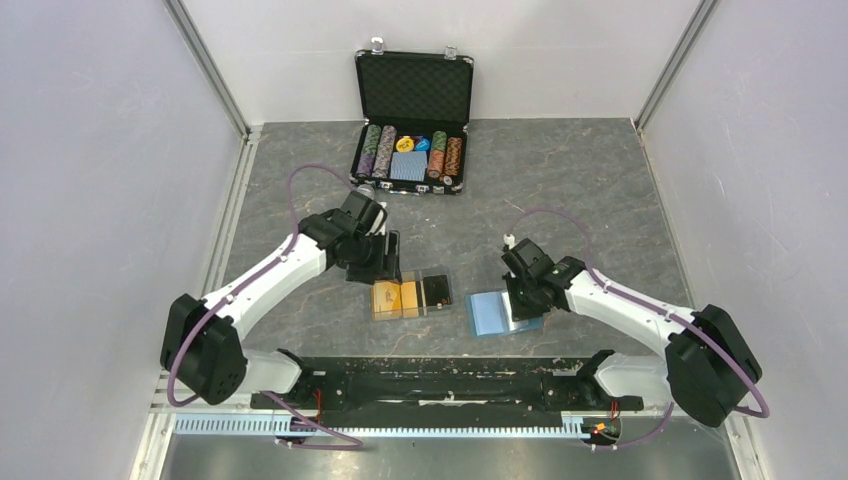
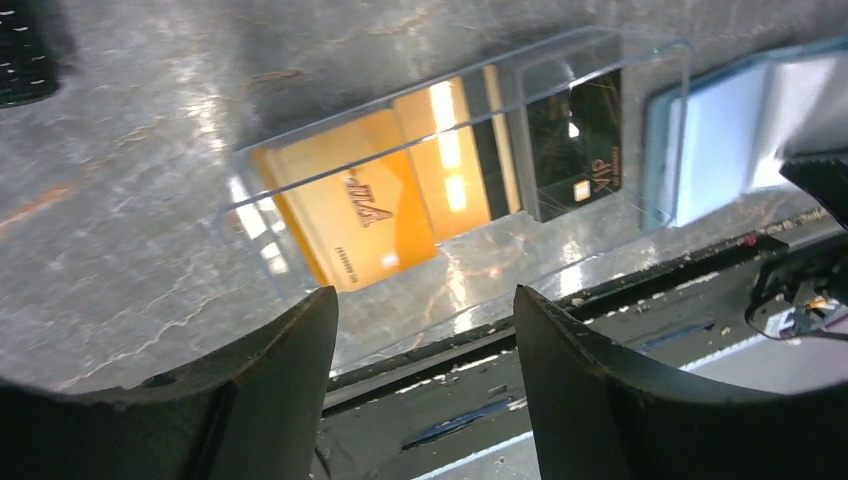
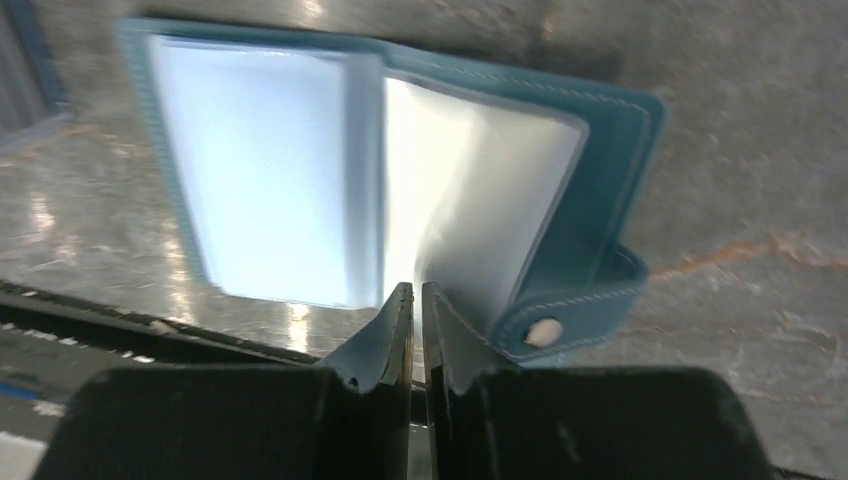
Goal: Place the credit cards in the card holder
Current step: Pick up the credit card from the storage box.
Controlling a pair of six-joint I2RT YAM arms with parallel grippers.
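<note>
The orange-yellow credit cards (image 1: 393, 297) lie inside a clear plastic box (image 1: 408, 313) near the table's front; in the left wrist view the cards (image 2: 370, 210) show through its clear wall (image 2: 655, 120). My left gripper (image 1: 390, 265) hangs open and empty just behind the box (image 2: 425, 300). The teal-blue card holder (image 1: 488, 312) lies open to the box's right, its clear sleeves up. My right gripper (image 1: 514, 298) is at its near edge (image 3: 417, 290), shut on a lifted clear sleeve (image 3: 480, 200) of the card holder (image 3: 610, 130). The snap tab (image 3: 560, 320) lies beside the right finger.
A dark card (image 2: 575, 140) sits in the box's right compartment. An open black chip case (image 1: 412, 150) with poker chips and a blue card deck stands at the back. A black rail (image 1: 430, 380) runs along the near edge. Grey walls enclose the table.
</note>
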